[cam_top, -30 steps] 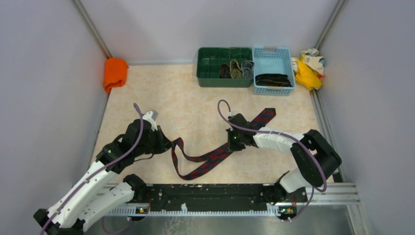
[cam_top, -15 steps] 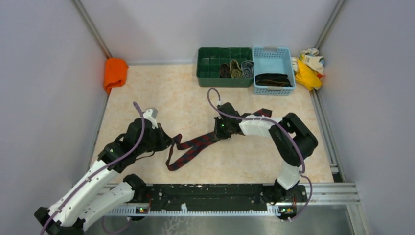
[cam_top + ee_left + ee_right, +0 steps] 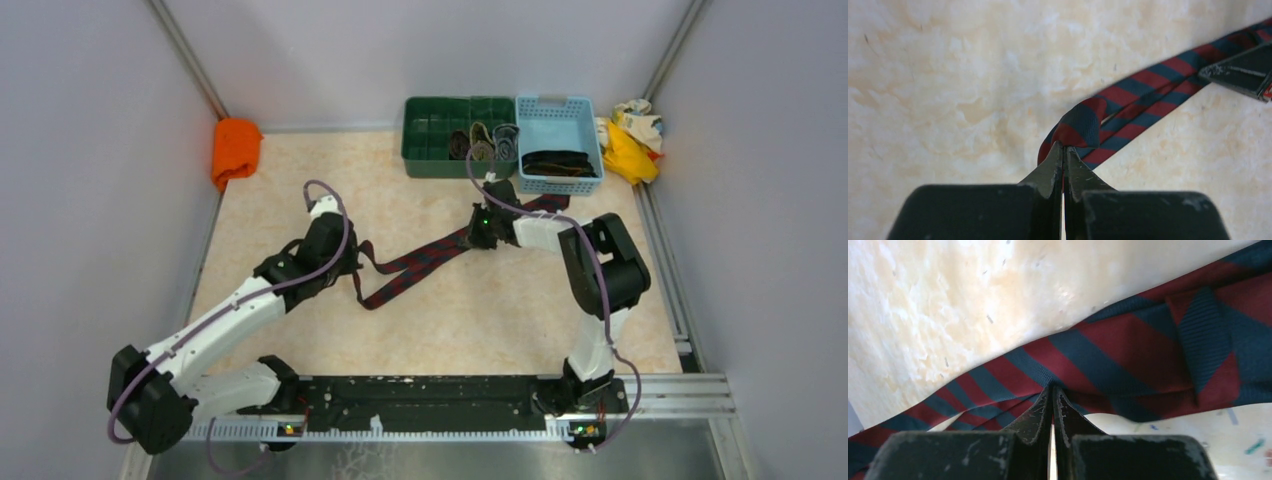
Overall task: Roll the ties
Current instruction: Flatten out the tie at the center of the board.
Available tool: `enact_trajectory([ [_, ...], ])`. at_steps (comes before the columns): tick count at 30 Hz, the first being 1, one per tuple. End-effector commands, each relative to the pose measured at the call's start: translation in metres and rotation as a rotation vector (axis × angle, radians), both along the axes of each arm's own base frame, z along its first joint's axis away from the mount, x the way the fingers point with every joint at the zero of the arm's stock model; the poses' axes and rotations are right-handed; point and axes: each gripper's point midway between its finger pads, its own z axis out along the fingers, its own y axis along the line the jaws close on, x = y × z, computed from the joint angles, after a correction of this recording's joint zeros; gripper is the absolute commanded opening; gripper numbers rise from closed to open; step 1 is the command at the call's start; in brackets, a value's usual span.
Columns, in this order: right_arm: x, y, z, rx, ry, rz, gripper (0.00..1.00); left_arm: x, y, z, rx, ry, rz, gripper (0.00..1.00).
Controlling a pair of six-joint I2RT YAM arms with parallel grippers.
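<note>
A dark red and navy striped tie [image 3: 425, 258] stretches across the middle of the table, from my left gripper [image 3: 352, 262] up to the right. In the left wrist view my left gripper [image 3: 1064, 146] is shut on a fold of the tie [image 3: 1128, 107]. My right gripper [image 3: 480, 234] pinches the same tie further along, near its wide end [image 3: 545, 204]. The right wrist view shows that gripper [image 3: 1052, 388] shut on the tie's edge [image 3: 1108, 360]. Three rolled ties [image 3: 482, 143] stand in the green tray [image 3: 430, 150]. Dark ties [image 3: 556, 163] lie in the blue basket [image 3: 558, 112].
An orange cloth [image 3: 235, 148] lies at the back left by the wall. Yellow and cream rags [image 3: 632, 135] are heaped at the back right, beside the blue basket. The green tray and blue basket stand side by side along the back edge.
Both arms carried the tie away from the front edge. The left gripper moved forward; the right gripper moved toward the back, and the slack loop has drawn out straighter.
</note>
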Motion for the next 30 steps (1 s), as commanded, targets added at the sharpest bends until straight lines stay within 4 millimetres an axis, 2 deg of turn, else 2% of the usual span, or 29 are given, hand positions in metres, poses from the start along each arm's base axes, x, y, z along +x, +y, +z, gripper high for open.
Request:
enact_trajectory([
  [1, -0.026, -0.071, -0.054, -0.242, 0.147, -0.075, 0.00, 0.039, -0.002, 0.041, 0.078, -0.111, 0.050, 0.00],
  [4, -0.026, -0.076, -0.053, -0.235, 0.148, -0.077, 0.00, 0.034, -0.009, 0.038, 0.101, -0.044, -0.002, 0.00],
  [7, -0.028, -0.074, -0.053, -0.222, 0.146, -0.066, 0.00, 0.016, -0.015, 0.028, 0.062, 0.029, -0.065, 0.00],
  [11, -0.025, -0.068, -0.050, -0.198, 0.135, -0.047, 0.00, -0.010, -0.004, 0.019, 0.016, 0.057, -0.058, 0.00],
  [12, -0.024, -0.063, -0.048, -0.183, 0.132, -0.034, 0.00, -0.015, 0.003, 0.018, 0.021, 0.052, -0.037, 0.00],
  [16, -0.025, -0.037, -0.046, -0.181, 0.132, 0.037, 0.00, -0.015, 0.029, 0.040, 0.007, -0.066, 0.069, 0.00],
  [20, -0.032, 0.001, -0.051, -0.171, 0.135, 0.112, 0.00, -0.013, 0.051, 0.061, 0.017, -0.171, 0.154, 0.01],
  [24, -0.039, 0.037, -0.059, -0.162, 0.150, 0.177, 0.00, -0.017, 0.066, 0.070, 0.046, -0.176, 0.215, 0.00],
  [26, -0.043, 0.052, -0.062, -0.162, 0.157, 0.203, 0.00, -0.019, 0.069, 0.070, 0.047, -0.176, 0.223, 0.05],
  [30, -0.049, 0.075, -0.061, -0.122, 0.156, 0.244, 0.00, -0.023, 0.070, 0.070, 0.037, -0.180, 0.218, 0.31],
])
